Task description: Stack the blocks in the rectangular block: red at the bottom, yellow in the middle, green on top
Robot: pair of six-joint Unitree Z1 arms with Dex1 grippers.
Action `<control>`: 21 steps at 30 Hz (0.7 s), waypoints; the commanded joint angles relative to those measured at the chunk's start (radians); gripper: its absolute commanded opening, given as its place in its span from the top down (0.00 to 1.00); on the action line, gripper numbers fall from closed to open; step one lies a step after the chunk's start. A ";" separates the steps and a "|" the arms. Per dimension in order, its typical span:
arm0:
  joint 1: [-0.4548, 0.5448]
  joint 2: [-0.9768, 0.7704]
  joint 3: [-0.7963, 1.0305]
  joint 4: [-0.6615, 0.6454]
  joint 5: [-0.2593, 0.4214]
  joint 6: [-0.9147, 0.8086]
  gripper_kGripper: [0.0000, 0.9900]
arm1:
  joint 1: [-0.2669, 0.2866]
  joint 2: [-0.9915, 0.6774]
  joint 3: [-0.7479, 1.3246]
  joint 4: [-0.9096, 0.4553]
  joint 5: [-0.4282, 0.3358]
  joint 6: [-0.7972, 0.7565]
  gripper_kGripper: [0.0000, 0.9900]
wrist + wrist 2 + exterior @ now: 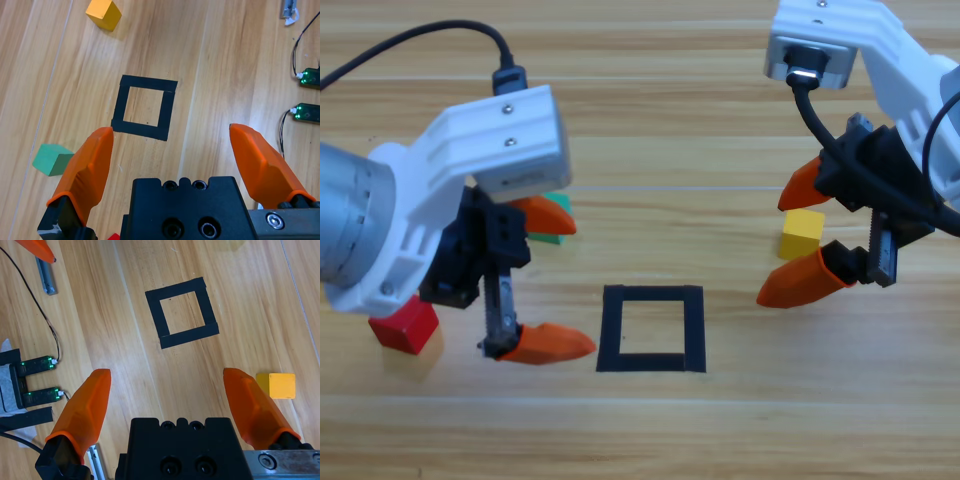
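Note:
The red cube [405,325] sits at the left, half under my left arm; only a sliver of it [114,236] shows in the left wrist view. The green cube [555,218] [52,159] lies just behind the left gripper's upper jaw. The yellow cube [802,233] [282,385] [103,13] rests between the right gripper's jaws in the high view. The black tape square [652,292] [168,110] [190,336] holds only bare wood. My left gripper [582,287] [171,131] hangs open just left of the square. My right gripper [772,250] [166,372] hangs open to its right.
Small circuit boards with green lights [307,112] [35,367] and thin black cables lie beyond the table's working area. A metal strip [45,277] lies near the left gripper's orange jaw tip [37,250] in the right wrist view.

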 commanded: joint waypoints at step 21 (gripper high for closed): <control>-0.016 0.007 0.024 -0.006 0.008 -0.028 0.00 | -0.076 0.221 -0.011 -0.238 -0.289 0.487 0.01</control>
